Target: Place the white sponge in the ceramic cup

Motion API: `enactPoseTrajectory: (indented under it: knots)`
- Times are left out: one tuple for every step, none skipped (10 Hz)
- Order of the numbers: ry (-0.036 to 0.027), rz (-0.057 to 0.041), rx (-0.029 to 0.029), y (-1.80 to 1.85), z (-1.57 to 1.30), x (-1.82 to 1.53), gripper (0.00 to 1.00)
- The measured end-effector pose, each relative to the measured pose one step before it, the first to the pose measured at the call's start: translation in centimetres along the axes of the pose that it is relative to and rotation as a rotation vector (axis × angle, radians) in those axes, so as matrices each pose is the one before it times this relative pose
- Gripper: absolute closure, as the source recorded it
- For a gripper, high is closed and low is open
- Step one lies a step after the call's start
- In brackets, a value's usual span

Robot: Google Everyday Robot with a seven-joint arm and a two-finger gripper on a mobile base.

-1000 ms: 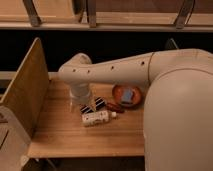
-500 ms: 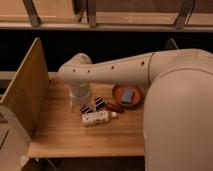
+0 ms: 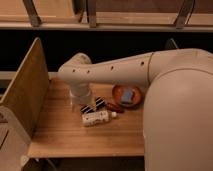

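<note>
Robot body (image 3: 182, 115) – a big white shell that fills the right side and hides the right end of the table.

Arm (image 3: 117, 70) – white, with a row of small dark holes. It reaches out of the body leftward and a little down across the back of the table. It bends at a rounded elbow left of centre, then drops nearly straight down in a short, thick wrist section.

Wooden table (image 3: 65, 136) – pale plank top. An upright wooden side panel (image 3: 26, 89) stands along its left edge.

Orange-brown bowl (image 3: 120, 91) – upright on the table, right of the wrist and close to the robot body.

White labelled bottle (image 3: 96, 118) – lying on its side, long axis roughly left-right, cap end to the right. It is in front of the wrist.

Black-and-white striped flat item (image 3: 95, 106) – lying flat between bottle and wrist, just beside both.

White sponge (image 3: 128, 96) – lying inside the orange-brown bowl with its pale blue-grey face up. Its outline is close to square, so the long axis cannot be told.

Gripper (image 3: 84, 103) – at the foot of the wrist, well above the table at the left edge of the striped item and well apart from the sponge. It is a dark patch under the wrist, part open; whether it touches anything cannot be told.

Small reddish-brown thing (image 3: 115, 106) – on the table between the bowl and the bottle's cap.
</note>
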Motion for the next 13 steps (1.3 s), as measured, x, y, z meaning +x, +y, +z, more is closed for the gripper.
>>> enactPoseTrajectory:
  knots:
    - [-0.04919, 0.0093, -0.00415, -1.475, -0.329, -1.557, 0.35]
    - [-0.0765, 0.02049, -0.01679, -2.672, -0.842, -2.162, 0.35]
    - [-0.07129, 0.01626, -0.01409, -2.73, -1.17, -1.769, 0.35]
    - [-0.06183, 0.02367, -0.01364, -3.041, -1.249, -1.431, 0.35]
    - [-0.04298, 0.01524, -0.00858, -2.061, -0.981, -0.94, 0.35]
    - [-0.01233, 0.00361, -0.00239, -0.503, -0.285, -0.286, 0.35]
    - [0.0018, -0.00227, -0.00006, 0.101, 0.09, 0.06, 0.35]
    - [0.0, -0.00828, -0.00308, 0.461, 0.021, 0.053, 0.35]
    - [-0.00235, -0.00398, -0.00046, 0.065, 0.184, -0.06, 0.35]
    - [0.0012, 0.00347, 0.00419, -0.21, 1.009, -0.032, 0.35]
    - [-0.00207, 0.02703, 0.00736, -0.87, 1.518, -0.3, 0.35]
    - [-0.00392, 0.07454, 0.00161, -2.332, 1.921, -0.583, 0.35]
    - [-0.00457, 0.06457, -0.00296, -2.071, 1.472, -0.636, 0.35]
